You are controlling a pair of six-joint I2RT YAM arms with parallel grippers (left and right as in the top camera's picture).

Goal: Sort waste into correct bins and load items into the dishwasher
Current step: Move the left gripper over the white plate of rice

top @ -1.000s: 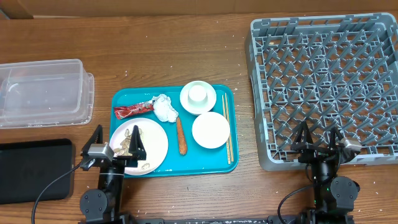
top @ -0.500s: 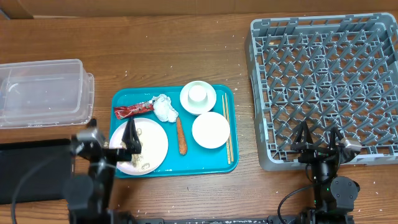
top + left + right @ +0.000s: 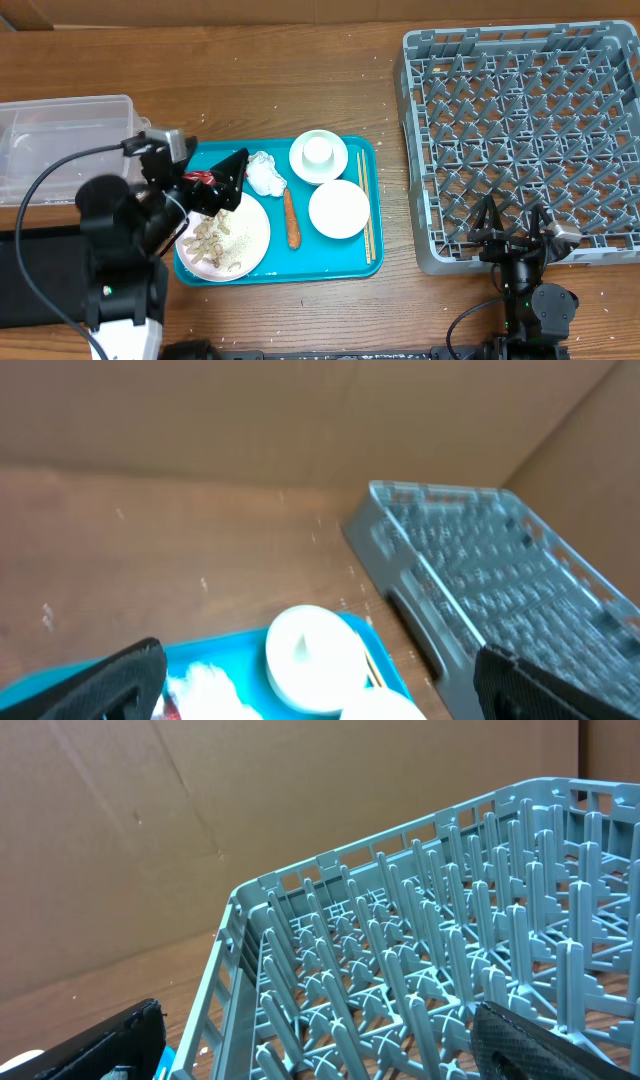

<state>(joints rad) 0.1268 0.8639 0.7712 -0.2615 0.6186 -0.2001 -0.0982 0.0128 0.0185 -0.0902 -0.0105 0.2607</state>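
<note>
My left gripper (image 3: 224, 183) hangs open over the left part of the teal tray (image 3: 275, 270), its fingers half hiding the red wrapper (image 3: 198, 180). The white tissue (image 3: 265, 172) lies just to its right. In the left wrist view the open left gripper (image 3: 325, 695) frames the tissue (image 3: 205, 690) and the bowl holding the cup (image 3: 310, 660). The sausage stick (image 3: 291, 220) lies mid-tray. Food scraps (image 3: 210, 236) sit on the plate (image 3: 250, 240). The cup (image 3: 318, 151) stands in one bowl; a second bowl (image 3: 339, 208) is empty. My right gripper (image 3: 510, 222) rests open at the dishwasher rack's (image 3: 520, 120) front edge, empty (image 3: 320, 1050).
The clear tub (image 3: 60, 150) stands at the far left, with the black tray (image 3: 30, 285) in front of it, partly under my left arm. Chopsticks (image 3: 366, 215) lie along the teal tray's right side. A cardboard wall backs the table.
My left arm has risen from the table's front edge and swung forward over the tray's left side, above the red wrapper. The right arm has stayed still.
</note>
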